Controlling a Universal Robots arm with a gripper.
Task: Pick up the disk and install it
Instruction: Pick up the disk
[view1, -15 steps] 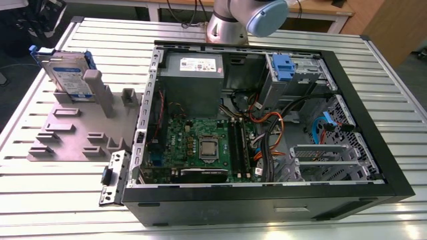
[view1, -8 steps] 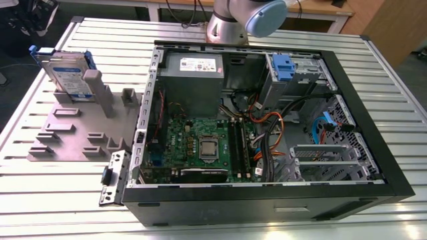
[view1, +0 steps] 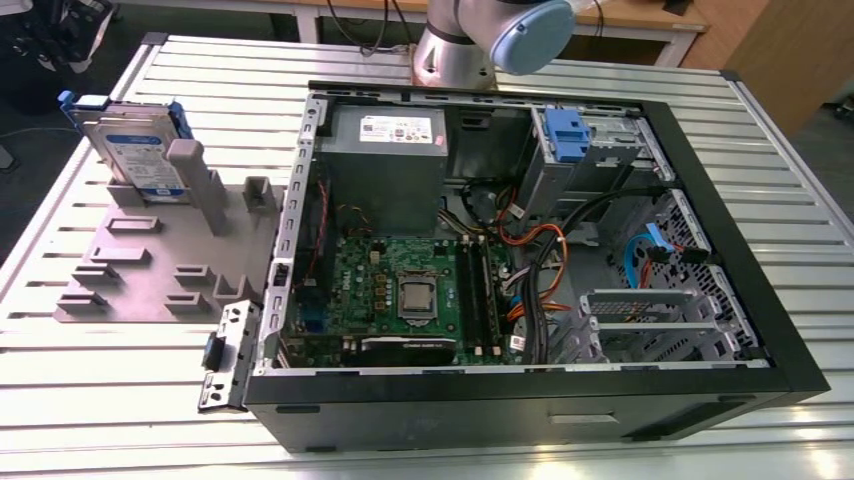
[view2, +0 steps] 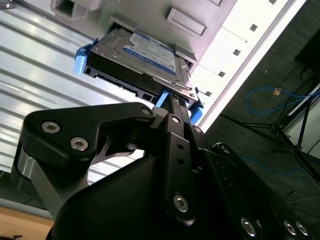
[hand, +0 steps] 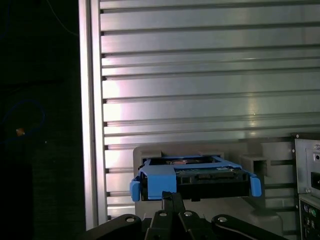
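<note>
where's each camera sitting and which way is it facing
exterior view: off the arm, looking down into the open computer case; an arm link shows behind it.
first wrist view: on the arm, facing the disk edge-on past the tool.
second wrist view: on the arm, looking past the tool at the disk, label side.
shared: all three show the disk standing in its grey holder.

We see a ribbed aluminium table (view1: 747, 130). Two items rest directly on it: a grey slotted fixture plate (view1: 140, 275) toward the exterior view's left, and an open black computer case (view1: 534, 405) just beside it, toward the exterior view's right.
</note>
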